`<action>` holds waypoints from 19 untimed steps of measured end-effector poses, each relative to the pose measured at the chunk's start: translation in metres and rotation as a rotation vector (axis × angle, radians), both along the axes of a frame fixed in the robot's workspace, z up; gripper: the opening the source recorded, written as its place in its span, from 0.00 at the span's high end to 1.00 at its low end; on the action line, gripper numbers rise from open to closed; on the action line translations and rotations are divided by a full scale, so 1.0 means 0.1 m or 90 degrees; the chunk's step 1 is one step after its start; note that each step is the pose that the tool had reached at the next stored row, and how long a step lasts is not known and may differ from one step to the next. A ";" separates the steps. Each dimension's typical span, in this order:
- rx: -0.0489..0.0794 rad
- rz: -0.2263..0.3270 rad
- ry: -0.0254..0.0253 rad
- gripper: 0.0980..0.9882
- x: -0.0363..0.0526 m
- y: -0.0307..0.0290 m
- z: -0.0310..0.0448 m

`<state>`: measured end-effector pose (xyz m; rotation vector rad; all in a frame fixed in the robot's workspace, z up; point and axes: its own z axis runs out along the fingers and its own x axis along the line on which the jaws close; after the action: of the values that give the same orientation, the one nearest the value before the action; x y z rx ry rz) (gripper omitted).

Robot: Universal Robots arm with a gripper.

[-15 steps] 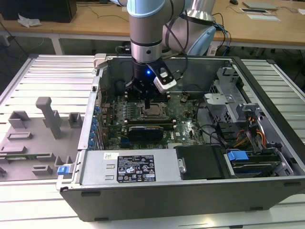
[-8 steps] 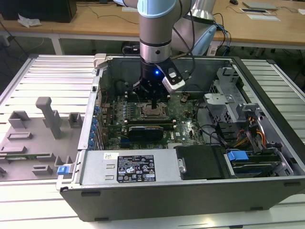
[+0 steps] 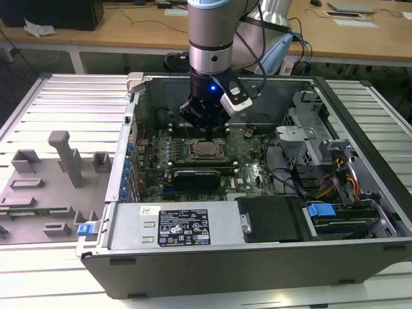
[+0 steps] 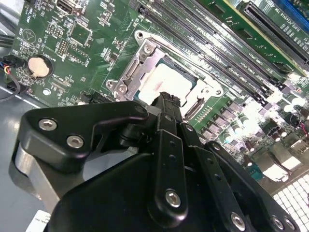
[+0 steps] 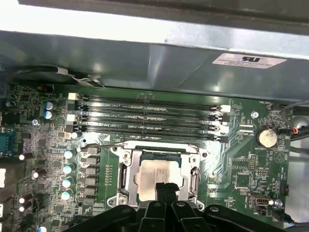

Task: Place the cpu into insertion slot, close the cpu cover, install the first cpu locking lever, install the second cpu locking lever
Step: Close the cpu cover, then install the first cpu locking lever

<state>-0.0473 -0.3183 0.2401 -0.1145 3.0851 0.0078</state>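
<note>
Exterior view's left: grey fixture blocks (image 3: 67, 158) on the bench (image 3: 64, 90). Right of them, inside the computer case (image 3: 193, 225), the cpu (image 3: 206, 150) sits in the insertion slot (image 5: 154, 153) beneath the cpu cover (image 5: 129, 175); the pincer (image 3: 205, 125) hovers close above, fingers (image 5: 161, 191) pressed together, empty.

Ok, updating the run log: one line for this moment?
cpu: in insertion slot | cpu cover: down around it | gripper: shut, tips at cpu edge

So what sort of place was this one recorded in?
Probably a robotics lab or workshop set up for PC assembly: an open computer case lies on a slatted metal table, grey fixture blocks sit at the exterior view's left, and wooden desks stand behind.
</note>
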 end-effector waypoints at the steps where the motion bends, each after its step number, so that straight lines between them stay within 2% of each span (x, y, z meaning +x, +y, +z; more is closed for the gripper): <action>1: 0.000 0.000 0.0000 0.99 0.000 0.000 0.000; 19: 0.000 0.000 0.0000 0.99 0.000 0.000 0.005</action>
<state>-0.0473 -0.3184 0.2406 -0.1145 3.0852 0.0076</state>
